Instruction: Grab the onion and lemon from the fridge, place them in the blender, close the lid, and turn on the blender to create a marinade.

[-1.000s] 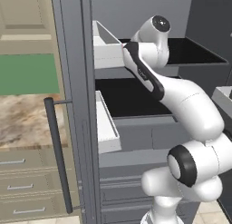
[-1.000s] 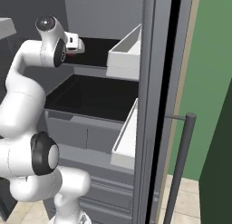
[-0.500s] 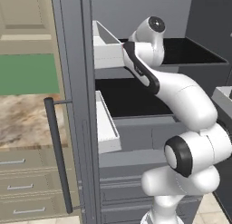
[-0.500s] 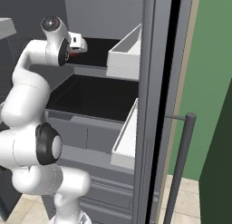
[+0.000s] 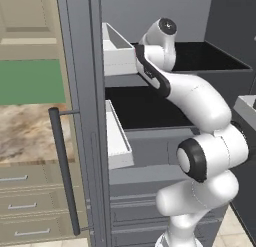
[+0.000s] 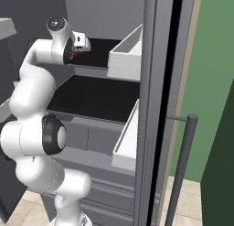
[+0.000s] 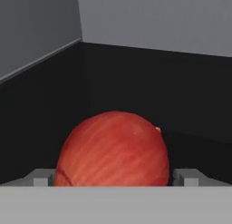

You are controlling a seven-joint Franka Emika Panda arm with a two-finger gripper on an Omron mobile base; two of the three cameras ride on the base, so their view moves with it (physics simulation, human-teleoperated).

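moved: arm reached deeper into fridge [image 5: 80,91] upper shelf | gripper [image 7: 116,182]: fingers apart, straddling onion [image 7: 113,150] at lower centre, so closing should clamp it | onion on shelf

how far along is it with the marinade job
Early. Done: the fridge stands open and the arm has reached onto its upper dark shelf. In hand: the open gripper straddles the onion, not yet closed on it. Left: lift the onion, fetch the lemon, load the blender, lid, switch on.
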